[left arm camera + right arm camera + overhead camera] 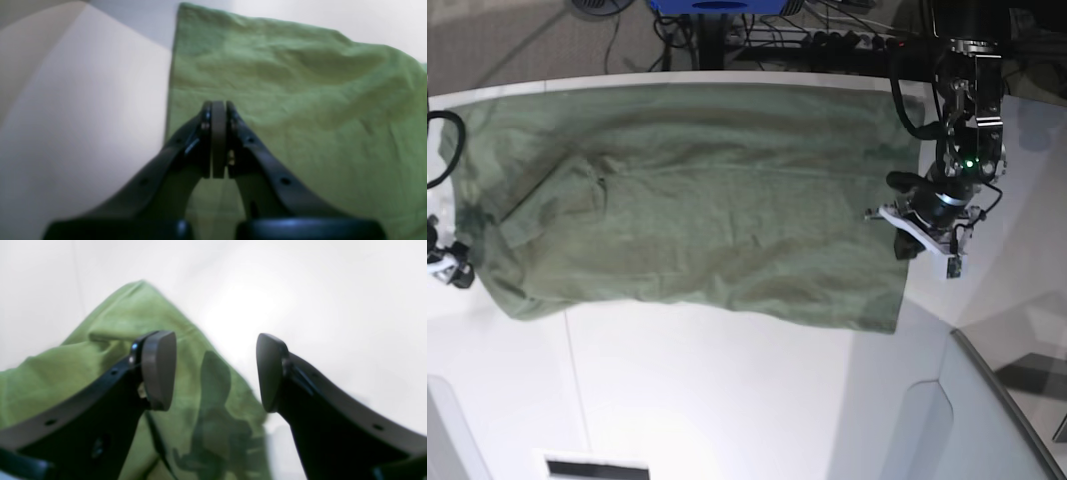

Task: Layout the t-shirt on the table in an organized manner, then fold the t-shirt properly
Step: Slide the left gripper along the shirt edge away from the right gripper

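The olive-green t-shirt (pixel 697 200) lies spread flat across the far half of the white table (pixel 727 390), its hem toward the right and some wrinkles at its left end. My left gripper (pixel 218 108) hovers just inside the shirt's straight edge (pixel 171 83), its pads pressed together with no cloth showing between them; in the base view this left gripper (pixel 905 225) is at the shirt's right end. My right gripper (pixel 213 371) stands open over a corner of the t-shirt (pixel 116 330), one finger above cloth, the other above bare table (pixel 333 306). In the base view the right gripper (pixel 449 265) sits by the left end.
A thin dark seam (pixel 572 370) runs across the tabletop near the front. A grey angled panel (pixel 1017 400) sits at the front right. Cables and a blue object (pixel 717 6) lie beyond the table's far edge. A small dark rectangle (pixel 592 467) is at the front edge.
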`<state>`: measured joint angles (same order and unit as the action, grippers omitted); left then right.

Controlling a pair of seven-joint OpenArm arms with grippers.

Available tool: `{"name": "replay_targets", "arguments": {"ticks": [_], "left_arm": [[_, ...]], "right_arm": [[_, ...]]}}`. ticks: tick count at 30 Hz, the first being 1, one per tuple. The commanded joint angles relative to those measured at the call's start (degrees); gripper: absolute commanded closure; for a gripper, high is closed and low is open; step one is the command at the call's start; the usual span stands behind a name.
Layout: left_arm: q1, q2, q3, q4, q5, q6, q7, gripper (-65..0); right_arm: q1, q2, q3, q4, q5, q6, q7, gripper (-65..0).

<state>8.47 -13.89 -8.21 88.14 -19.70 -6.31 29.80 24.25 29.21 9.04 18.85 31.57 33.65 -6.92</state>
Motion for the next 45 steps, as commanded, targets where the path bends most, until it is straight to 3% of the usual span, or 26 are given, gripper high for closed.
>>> {"name": "replay_targets", "arguments": {"ticks": [1,7,12,14,19,24,29,32,39,42,45], "left_arm": [[0.10,-0.92,-0.36,0.61,-0.21,-0.16,-1.01,0.0],[2.65,-2.51,-0.45,0.78,-0.21,-0.16,-1.45,0.0],[3.53,-1.98,-5.81,0.52,-0.12,-0.16,-1.45,0.0],[3.97,-1.98,-7.31,0.78,-0.12,-0.16,-1.45,0.0],[4.23,-2.24,-8.80,0.52,-0.12,-0.16,-1.45,0.0],[4.94,-2.07,-9.51,0.52,-0.12,-0.16,-1.45,0.0],[4.94,-2.07,-9.51,0.52,-0.12,-0.16,-1.45,0.0],[4.94,-2.07,-9.51,0.52,-0.12,-0.16,-1.45,0.0],[5.02,-1.98,-9.42,0.43,-0.12,-0.16,-1.45,0.0],[4.94,-1.71,-8.72,0.43,-0.56,-0.16,-1.45,0.0],[4.67,0.48,-8.72,0.52,-0.03,-0.16,-1.45,0.0]], "right_arm": [[1.73,1.16,-0.03,-0.26,1.00,0.77,1.77,-36.0],[1.38,-0.42,-0.03,-2.81,0.91,0.51,2.74,-36.0],[-0.03,-0.77,-1.35,-2.72,0.91,-6.97,2.83,-35.9],[-0.65,-0.77,-3.98,-2.37,0.91,-8.37,3.01,-35.9],[-0.82,-0.77,-7.94,-2.46,0.91,-8.46,5.12,-35.9],[-1.44,-0.77,-7.59,1.15,1.00,-8.20,4.94,-35.9],[-5.13,0.81,-7.41,12.93,1.35,-8.20,-1.21,-35.9],[-5.83,2.04,-7.41,16.36,1.26,-8.46,-1.92,-35.9],[-4.34,3.71,-7.59,10.20,1.00,-9.25,-1.57,-36.0],[-3.55,3.27,-8.03,5.54,1.00,-9.25,1.51,-36.0],[-3.63,2.57,-8.03,4.58,1.00,-9.25,2.92,-36.0]]}}
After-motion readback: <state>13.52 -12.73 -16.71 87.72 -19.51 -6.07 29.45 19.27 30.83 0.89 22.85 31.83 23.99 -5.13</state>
